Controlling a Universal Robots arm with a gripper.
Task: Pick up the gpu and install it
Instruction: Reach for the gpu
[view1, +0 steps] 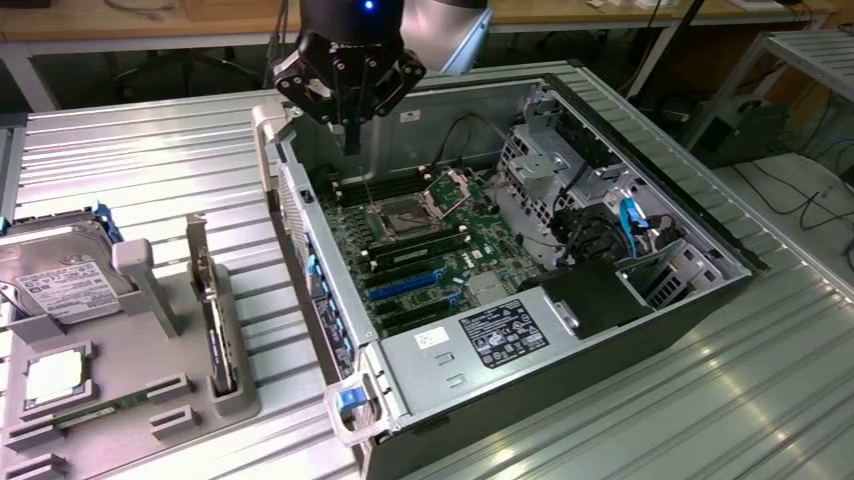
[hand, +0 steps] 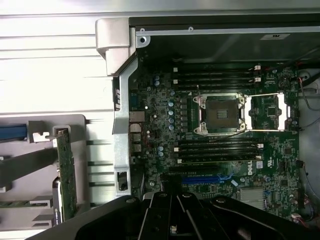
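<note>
The gpu stands on its edge in a slot of the grey holder on the exterior view's left, beside the open computer case. In the wrist view the gpu shows as a green board seen edge-on. My gripper hangs above the far end of the case, over the motherboard, well away from the gpu. Its dark fingers are shut together and hold nothing. In the wrist view the gripper is over the board near the blue slot.
A silver hard drive, a processor chip and a slim RAM stick sit in the grey holder. The case holds an open CPU socket, cables and a power supply. Everything rests on a ribbed metal table.
</note>
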